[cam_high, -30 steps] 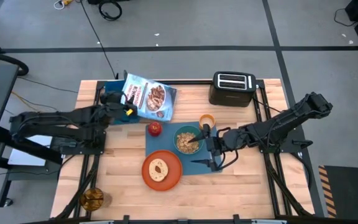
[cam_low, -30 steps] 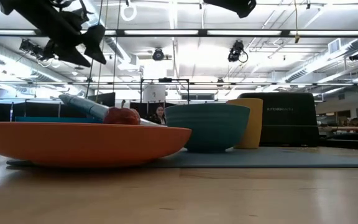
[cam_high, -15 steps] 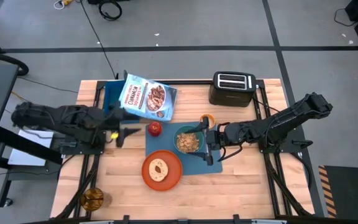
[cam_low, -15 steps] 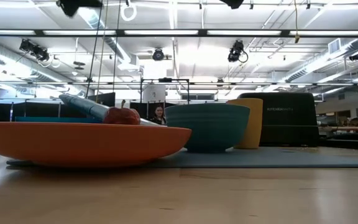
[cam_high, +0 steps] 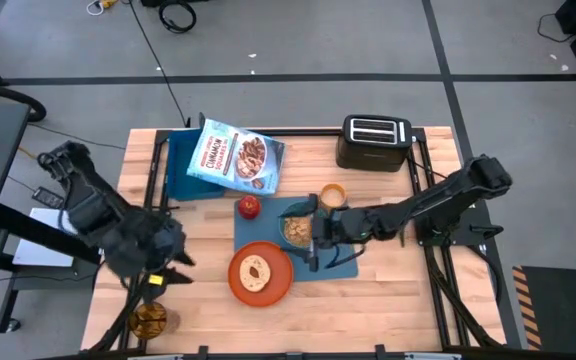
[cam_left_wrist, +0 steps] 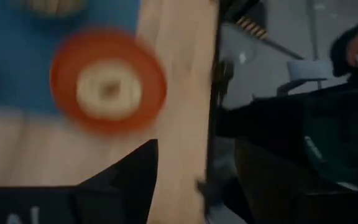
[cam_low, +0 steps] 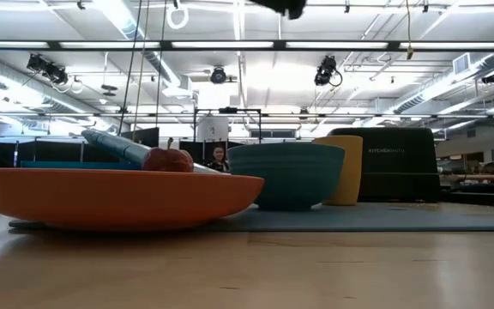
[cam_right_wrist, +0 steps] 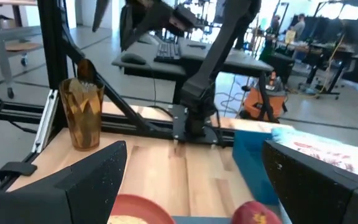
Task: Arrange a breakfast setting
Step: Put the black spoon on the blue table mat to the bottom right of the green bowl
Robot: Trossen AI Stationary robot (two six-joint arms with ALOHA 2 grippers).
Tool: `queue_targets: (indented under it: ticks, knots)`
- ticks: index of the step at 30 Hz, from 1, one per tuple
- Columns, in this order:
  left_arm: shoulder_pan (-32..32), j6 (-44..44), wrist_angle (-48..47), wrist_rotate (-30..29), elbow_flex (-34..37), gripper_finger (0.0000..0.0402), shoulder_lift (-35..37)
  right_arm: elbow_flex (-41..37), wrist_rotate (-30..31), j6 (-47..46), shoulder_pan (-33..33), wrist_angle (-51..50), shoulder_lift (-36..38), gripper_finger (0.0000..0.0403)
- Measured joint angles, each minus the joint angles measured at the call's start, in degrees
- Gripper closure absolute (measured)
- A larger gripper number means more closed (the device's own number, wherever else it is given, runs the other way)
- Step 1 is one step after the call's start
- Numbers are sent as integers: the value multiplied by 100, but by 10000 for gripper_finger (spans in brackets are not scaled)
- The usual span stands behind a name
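The blue placemat (cam_high: 340, 268) lies mid-table. On it stand the teal bowl (cam_high: 294, 228) with cereal and the orange cup (cam_high: 333, 195). The orange plate (cam_high: 260, 273) with the bread piece (cam_high: 257, 270) overlaps its near left corner. The red apple (cam_high: 249, 206) lies on the placemat left of the bowl. The cereal bag (cam_high: 233, 155) leans on the blue bin (cam_high: 176, 160). My right gripper (cam_high: 310, 240) is open above the bowl's near right side, touching nothing. My left gripper (cam_high: 176, 272) is open and empty by the table's near left edge. I cannot make out the spoon.
A black toaster (cam_high: 373, 142) stands at the far right. A brownish glass (cam_high: 148, 318) stands at the near left corner, beside my left gripper. In the low view the plate (cam_low: 118, 197), bowl (cam_low: 286, 176) and cup (cam_low: 348, 172) stand in a row.
My left gripper has left the cereal bag's left edge, gone toward the table's near left edge and turned. The bag stays leaning on the bin. My right gripper has gone toward the table's left edge, from beside the bowl to over it.
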State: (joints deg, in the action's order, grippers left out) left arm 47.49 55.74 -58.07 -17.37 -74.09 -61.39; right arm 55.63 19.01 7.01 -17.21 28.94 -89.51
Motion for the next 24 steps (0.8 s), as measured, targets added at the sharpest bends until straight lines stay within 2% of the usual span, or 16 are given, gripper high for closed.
queue_targets:
  ticks: [3, 5, 8, 12, 15, 20, 24]
  knots:
    - [409, 1727, -774, 529, -454, 196, -306, 353, -3, 8, 4, -7, -444, 23]
    - [644, 2731, -1133, 1211, -618, 203, -444, 593, -16, 190, 7, -21, -694, 23]
    - [940, 4026, -1173, 2199, -682, 211, -534, 924, -177, 480, 111, -42, -993, 23]
    - [1297, 5727, -1417, 2664, -626, 212, -538, 1172, -581, 520, 330, -50, -1276, 23]
    - [1460, 6400, -1609, 2730, -609, 212, -548, 1194, -844, 637, 434, -58, -1361, 23]
    - [1492, 7018, -1658, 2526, -609, 212, -642, 1194, -916, 685, 464, -256, -1355, 23]
    - [1499, 7407, -1645, 2804, -609, 212, -913, 1192, -1293, 685, 459, -414, -1355, 23]
